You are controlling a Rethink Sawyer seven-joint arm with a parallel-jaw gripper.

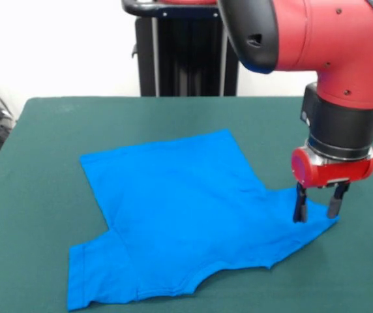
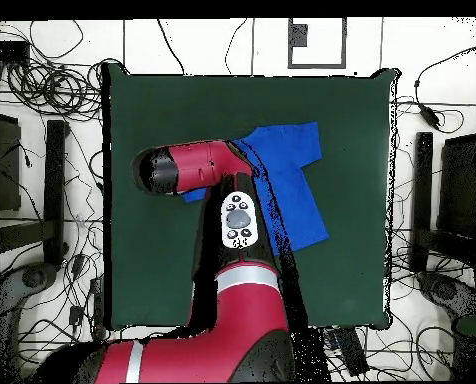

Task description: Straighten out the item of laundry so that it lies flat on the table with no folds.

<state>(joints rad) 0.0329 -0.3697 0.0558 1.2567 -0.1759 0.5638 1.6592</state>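
The bright blue T-shirt point(image 1: 186, 222) lies spread on the dark green desk point(image 1: 36, 163), toward the middle of the felt and well clear of every edge, seen from the front camera I am watching. Its body runs back toward the desk's far edge, one short sleeve point(image 1: 98, 277) reaching toward the near-left corner and the other sleeve point(image 1: 307, 218) pointing toward the right edge. The fabric looks mostly flat, with faint creases across the chest and a slightly curled hem near the neckline on the near side. My gripper point(image 1: 316, 210) stands upright over the right sleeve, its two dark fingers point(image 1: 299, 205) parted a little and set down on either side of a strip of the cloth at the sleeve's tip, touching the fabric. In the overhead view the red arm point(image 2: 197, 165) covers that sleeve, leaving the shirt's body point(image 2: 292, 190) showing beside it.
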